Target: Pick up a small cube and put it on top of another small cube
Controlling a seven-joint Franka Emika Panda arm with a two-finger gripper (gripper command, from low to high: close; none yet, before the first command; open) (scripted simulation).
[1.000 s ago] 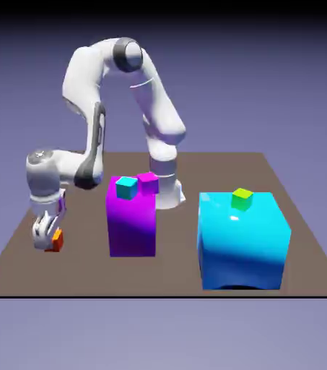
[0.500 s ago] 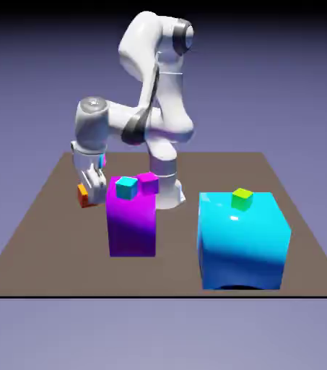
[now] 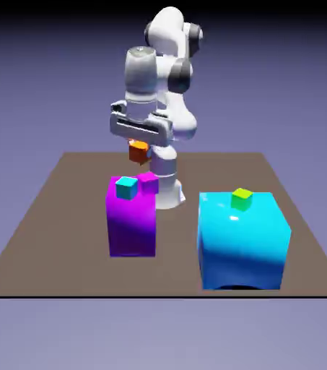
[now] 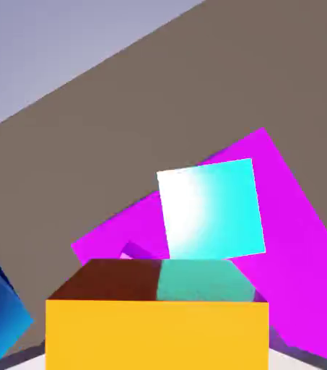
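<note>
A brown table [image 3: 65, 224] carries two big blocks (purple [image 3: 132, 227], cyan [image 3: 242, 242]).

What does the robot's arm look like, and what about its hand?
The arm is shiny white, built from smooth, rounded, tube-like pieces, with dark grey rings and caps at some of its joints. The hand is a wide white block with dark slots along its front. I can't see any cables on it. Its finger tips are mostly hidden, so I can't tell their shape.
</note>
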